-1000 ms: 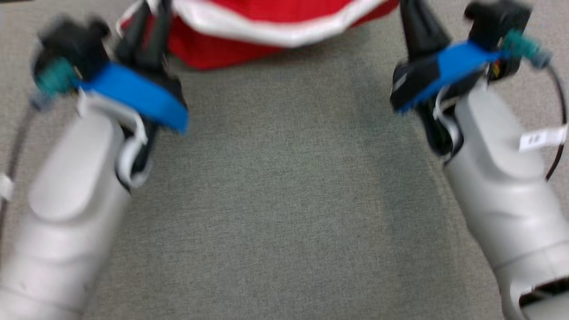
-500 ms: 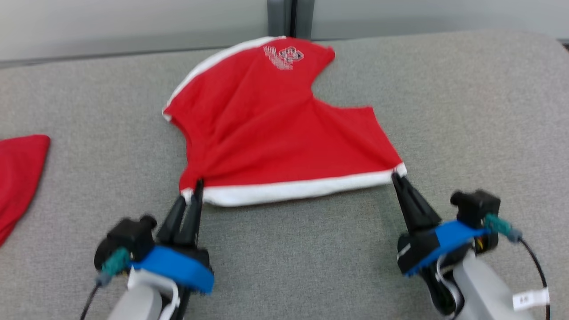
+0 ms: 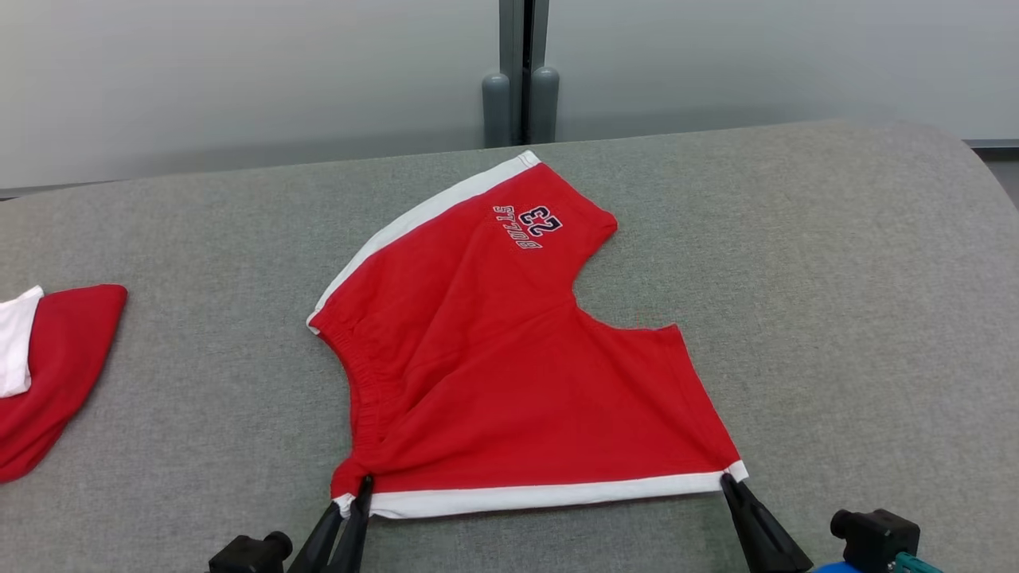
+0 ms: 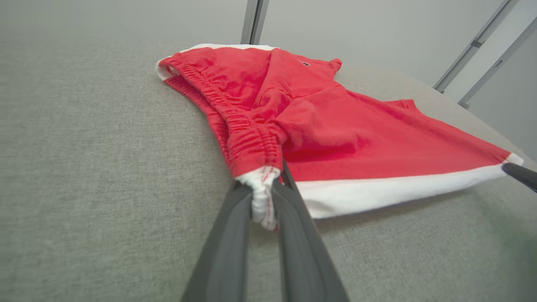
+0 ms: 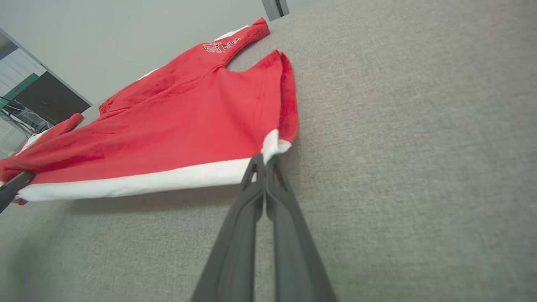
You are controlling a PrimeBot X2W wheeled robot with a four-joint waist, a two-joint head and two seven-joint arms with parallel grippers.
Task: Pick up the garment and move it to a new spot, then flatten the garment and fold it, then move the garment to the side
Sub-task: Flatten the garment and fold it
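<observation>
1. The garment point(image 3: 493, 374), red shorts with white trim, lies spread on the grey desk point(image 3: 836, 318). One leg reaches toward the far edge, and the white band point(image 3: 549, 495) runs along the near side.
2. Our left end effector point(image 3: 362, 487) is nipped narrow on the near-left corner, where the gathered waistband point(image 3: 362, 382) meets the white band. A small wad of cloth sits between its fingers.
3. Our right end effector point(image 3: 728, 481) is pressed fully together on the near-right corner of that band, pinching only a thin bit of hem.
4. We judge the cloth light, soft and limp. It will sag wherever it is unsupported, and it drags rather than slides on the fabric-covered desk.
5. The corners and the stitched hems look like the best holds, since they are thicker and less likely to slip out. The elastic waistband bunches, so it needs a deeper bite.
6. The right hold looks shallow to us, and a sharp tug could pull it free.
7. Another red piece point(image 3: 48, 374) lies well apart to the left.
</observation>
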